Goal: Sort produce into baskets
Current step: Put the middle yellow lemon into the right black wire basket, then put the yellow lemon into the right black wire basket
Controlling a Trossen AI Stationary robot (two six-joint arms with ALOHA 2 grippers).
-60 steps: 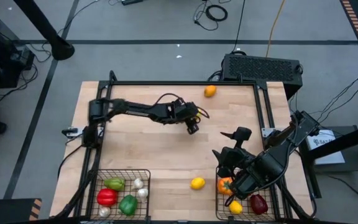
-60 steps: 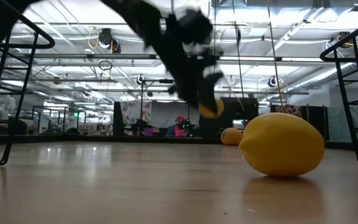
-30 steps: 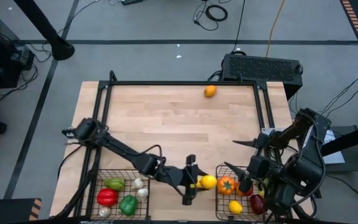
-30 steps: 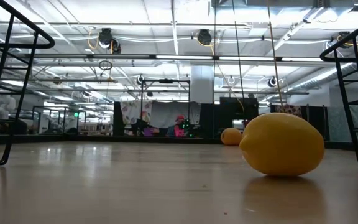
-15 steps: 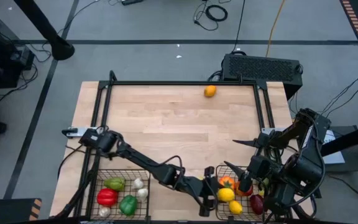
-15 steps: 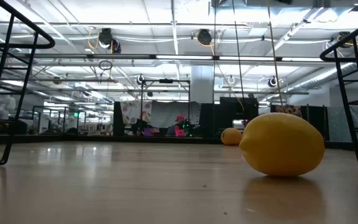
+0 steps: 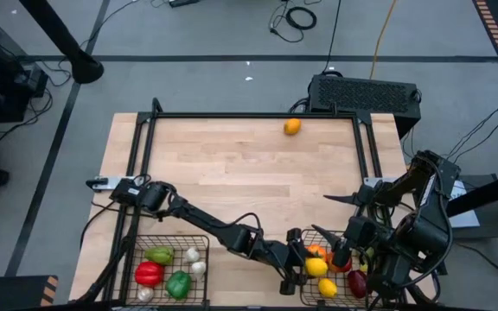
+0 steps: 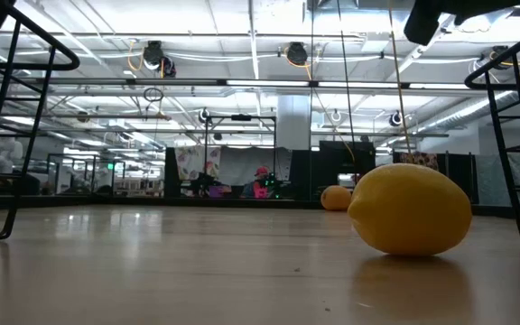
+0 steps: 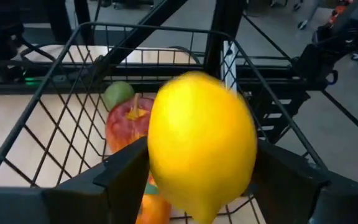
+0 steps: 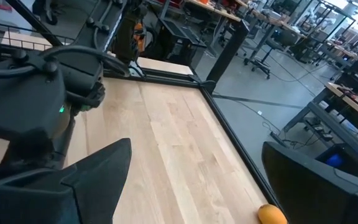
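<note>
Between left pincer (image 9: 197, 180) fingers: lemon (image 9: 202, 143)

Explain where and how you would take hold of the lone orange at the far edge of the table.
Grip the orange across its round middle, coming straight down from above. It sits alone on bare wood beside the table frame, so tool fingers fit best parallel to that rail.

We see a pale wood table (image 7: 232, 173) with visible grain and a soft sheen. The lemon (image 9: 202, 146) looks smooth, faintly glossy plastic, held over a basket (image 9: 55, 93) of thin black wire mesh. The fingers (image 9: 126, 171) are matt dark plastic.
</note>
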